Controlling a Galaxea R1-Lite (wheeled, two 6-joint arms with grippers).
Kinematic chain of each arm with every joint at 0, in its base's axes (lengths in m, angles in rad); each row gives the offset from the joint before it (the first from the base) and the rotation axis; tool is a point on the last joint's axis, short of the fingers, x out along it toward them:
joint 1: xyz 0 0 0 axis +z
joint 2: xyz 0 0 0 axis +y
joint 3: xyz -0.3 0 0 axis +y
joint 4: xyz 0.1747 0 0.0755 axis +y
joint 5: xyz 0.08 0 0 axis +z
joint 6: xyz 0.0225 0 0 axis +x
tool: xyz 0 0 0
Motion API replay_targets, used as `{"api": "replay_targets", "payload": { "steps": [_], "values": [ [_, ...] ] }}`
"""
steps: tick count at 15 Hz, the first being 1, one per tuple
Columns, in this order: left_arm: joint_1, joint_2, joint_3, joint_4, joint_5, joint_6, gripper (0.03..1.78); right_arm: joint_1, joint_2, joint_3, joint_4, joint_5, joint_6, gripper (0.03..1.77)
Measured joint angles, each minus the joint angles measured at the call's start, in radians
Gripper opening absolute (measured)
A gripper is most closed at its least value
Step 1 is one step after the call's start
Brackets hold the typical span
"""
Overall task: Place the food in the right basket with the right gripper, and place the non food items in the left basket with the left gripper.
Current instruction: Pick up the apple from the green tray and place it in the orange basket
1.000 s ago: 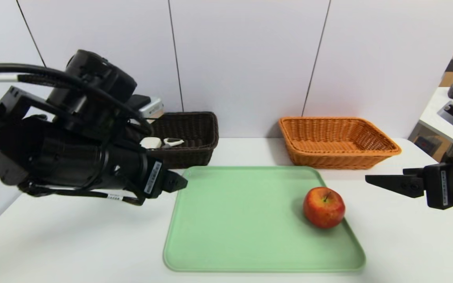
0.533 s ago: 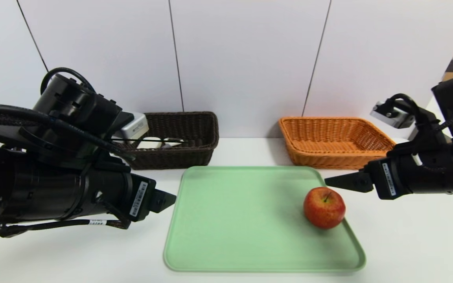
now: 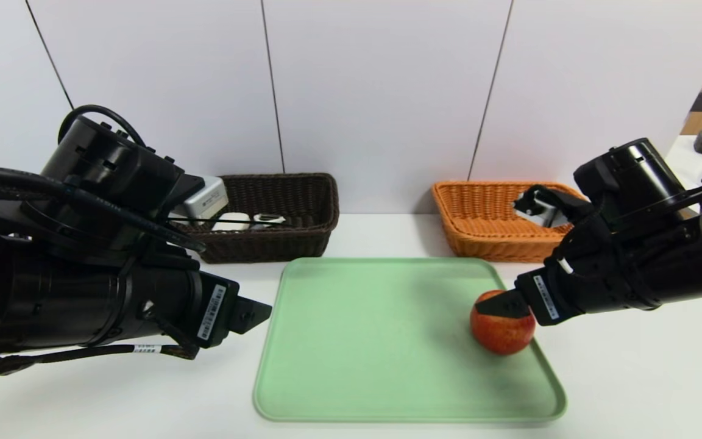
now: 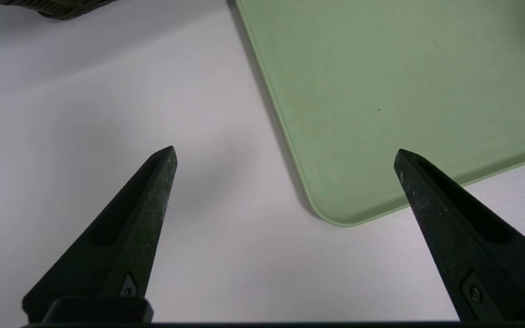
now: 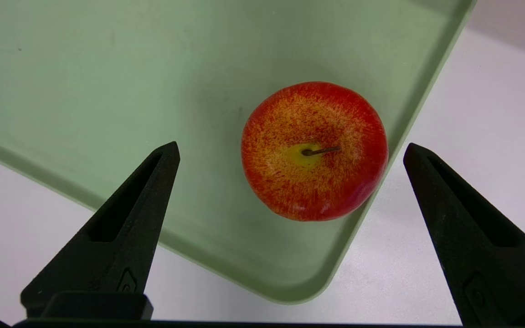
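**One apple left on the tray, right gripper poised above it**

The sorting looks close to finished. The pale green plastic tray (image 3: 387, 341) on the white worktop (image 3: 631, 378) holds a single item: a round red-and-yellow apple (image 3: 502, 331) with a short brown stem, sitting near the tray's right edge, towards the front corner. Nothing else shows on the tray.

The dark brown woven basket (image 3: 293, 210) at the back left already holds at least two pale objects (image 3: 252, 221), partly hidden behind the left arm; what they are cannot be told. The orange woven basket (image 3: 497, 216) at the back right shows no food in the part that is visible, though the right arm covers some of it.

The right gripper (image 5: 290, 155) hangs just above the apple with its two black fingers spread wide, one on either side of the fruit and clear of it; it holds nothing. In the head view its tip overlaps the apple's top. The left gripper (image 4: 285, 157) is also wide open and empty, hovering above the worktop beside the tray's front left corner, apparently idle.

What remains, by my reading, is the food half of the job: lower the right gripper around the apple, close on it, carry it to the orange basket and let go. The round, smooth fruit may roll if one finger touches first.
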Motion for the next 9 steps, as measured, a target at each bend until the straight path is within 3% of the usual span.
{"api": "replay_targets", "payload": {
  "steps": [9],
  "values": [
    [0.0, -0.006, 0.002, 0.0, 0.0, -0.002, 1.69, -0.001, 0.074, 0.007, -0.004, -0.051, -0.036, 1.7]
  ]
}}
